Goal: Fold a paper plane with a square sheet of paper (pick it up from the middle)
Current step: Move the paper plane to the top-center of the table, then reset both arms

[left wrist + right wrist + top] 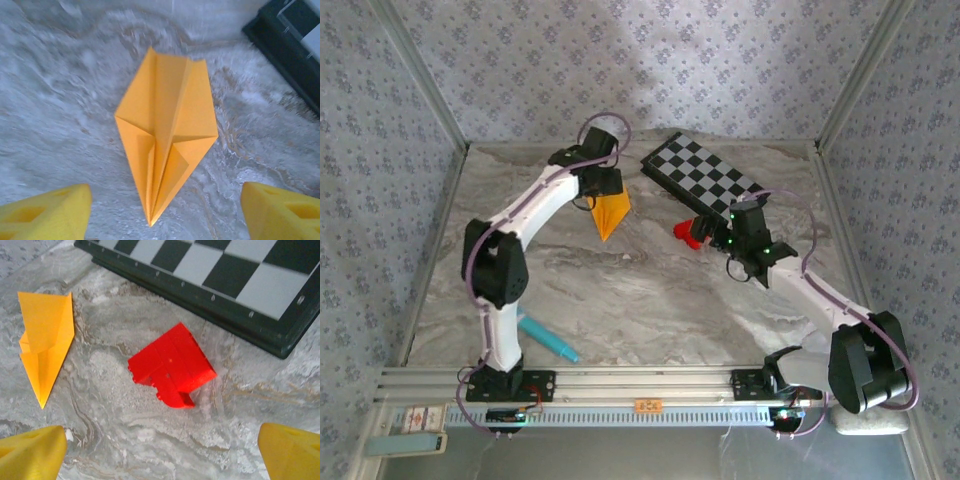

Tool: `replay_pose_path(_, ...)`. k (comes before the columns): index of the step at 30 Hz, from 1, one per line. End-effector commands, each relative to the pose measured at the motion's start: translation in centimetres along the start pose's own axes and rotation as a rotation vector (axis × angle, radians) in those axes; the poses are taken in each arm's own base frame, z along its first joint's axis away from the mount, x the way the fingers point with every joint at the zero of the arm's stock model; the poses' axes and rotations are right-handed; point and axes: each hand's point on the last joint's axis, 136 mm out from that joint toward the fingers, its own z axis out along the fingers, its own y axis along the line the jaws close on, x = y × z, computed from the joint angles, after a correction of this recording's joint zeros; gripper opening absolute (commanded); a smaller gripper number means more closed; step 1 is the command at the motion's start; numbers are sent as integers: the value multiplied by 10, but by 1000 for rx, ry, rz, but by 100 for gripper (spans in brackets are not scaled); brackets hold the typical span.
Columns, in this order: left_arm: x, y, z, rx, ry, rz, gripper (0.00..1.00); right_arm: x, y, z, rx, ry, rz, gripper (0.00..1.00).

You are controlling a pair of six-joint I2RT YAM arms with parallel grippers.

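Paper plane [165,135]: lying folded flat on the marble table [55,110], seemingly finished. Left gripper [162,207]: hovering over it, jaws wide, gripping nothing. Right gripper [162,450]: hovering wide-open above the red block [170,365], out of the way.

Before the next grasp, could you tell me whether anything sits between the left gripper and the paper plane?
Nothing visible does: the paper plane lies bare on the table ahead of the open left gripper; the checkerboard sits aside.
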Motion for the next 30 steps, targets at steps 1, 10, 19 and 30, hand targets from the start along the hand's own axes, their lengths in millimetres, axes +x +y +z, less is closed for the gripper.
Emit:
replay_pose_path(1,-20,29,-41,-58,-126,-8,83,-33,-1,-24,57,-85,-80,100)
replay_pose_path(10,-14,148,-111,-249,-448,-163,100,-107,-22,-81,299,-357,-226,100)
replay_pose_path(19,83,286,-104,-538,-564,-360,100,-101,-129,-92,682,-494,-160,100)
replay_pose_path(30,108,277,-56,-318,-692,-175,100,-47,-202,-60,694,-501,-152,100)
